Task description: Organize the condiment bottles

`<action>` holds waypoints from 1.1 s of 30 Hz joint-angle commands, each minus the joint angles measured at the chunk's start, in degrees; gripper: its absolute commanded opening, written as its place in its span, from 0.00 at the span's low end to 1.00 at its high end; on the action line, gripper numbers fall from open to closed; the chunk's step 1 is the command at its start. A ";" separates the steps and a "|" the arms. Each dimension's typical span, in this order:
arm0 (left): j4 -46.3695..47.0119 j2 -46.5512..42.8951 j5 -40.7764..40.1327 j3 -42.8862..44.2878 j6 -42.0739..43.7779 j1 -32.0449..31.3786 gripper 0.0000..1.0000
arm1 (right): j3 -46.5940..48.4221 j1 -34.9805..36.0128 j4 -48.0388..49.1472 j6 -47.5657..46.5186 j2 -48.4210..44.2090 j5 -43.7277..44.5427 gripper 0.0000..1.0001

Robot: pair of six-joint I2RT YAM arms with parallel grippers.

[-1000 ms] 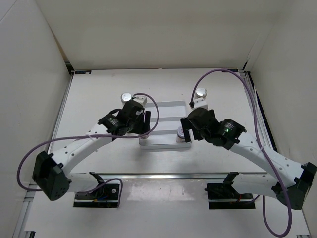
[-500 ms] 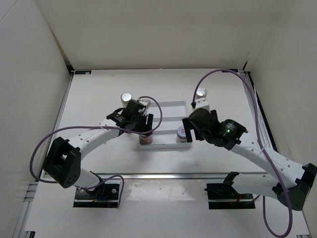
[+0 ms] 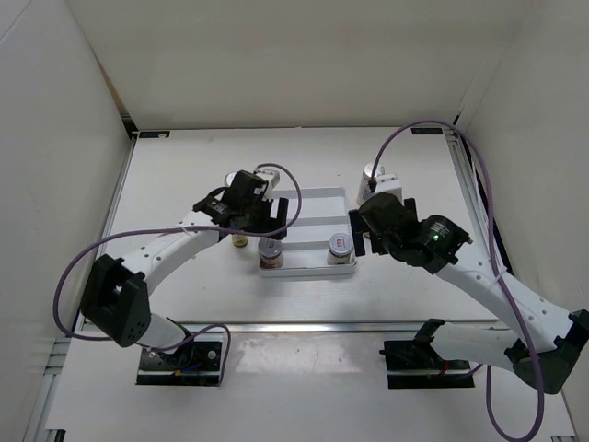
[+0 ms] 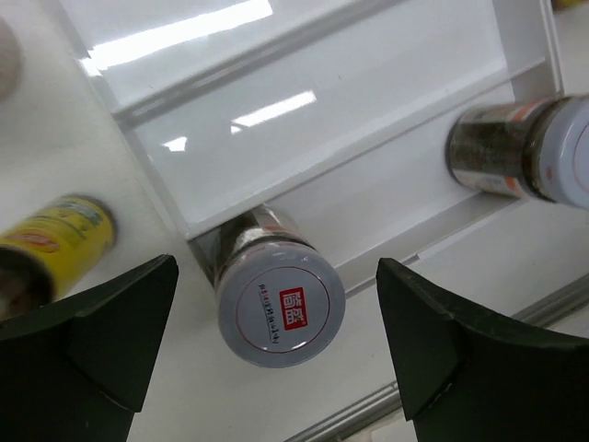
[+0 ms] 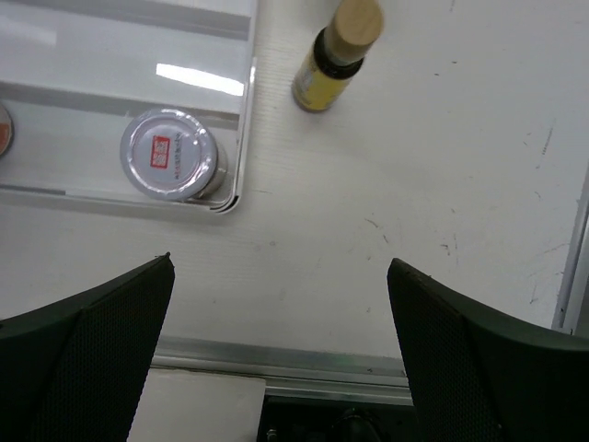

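Note:
Two squat jars with red-marked silver lids stand in the near row of the white ribbed tray (image 3: 304, 198): one at its left end (image 3: 271, 249), one at its right end (image 3: 340, 246). My left gripper (image 3: 268, 221) is open and empty just above the left jar (image 4: 281, 308); the other jar (image 4: 529, 147) shows further right. A yellow bottle (image 4: 55, 235) lies just left of the tray (image 4: 304, 120). My right gripper (image 3: 361, 230) is open and empty (image 5: 281, 265), apart from the right jar (image 5: 172, 154). An amber bottle (image 5: 336, 55) stands right of the tray. A white silver-capped bottle (image 3: 372, 173) stands behind the right arm.
A metal rail (image 5: 276, 354) runs along the table's near edge. White walls close in the table at the back and both sides. The yellow bottle also shows in the top view (image 3: 239, 241), beside the tray's left edge.
My left gripper has let go of the left jar in the tray and stayed above it. My right gripper has pulled away to the right of the right jar.

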 commanded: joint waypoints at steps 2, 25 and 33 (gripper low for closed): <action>-5.64 -11.60 -13.09 4.47 1.15 0.25 1.00 | 6.12 -4.67 -4.71 2.17 -1.00 1.56 1.00; -2.57 -47.49 -34.21 -16.10 8.01 5.43 1.00 | 6.74 -28.06 11.88 -9.61 18.75 -18.93 0.94; -2.57 -46.09 -33.60 -16.10 6.78 5.43 1.00 | 7.35 -30.34 16.45 -11.55 27.03 -20.77 0.80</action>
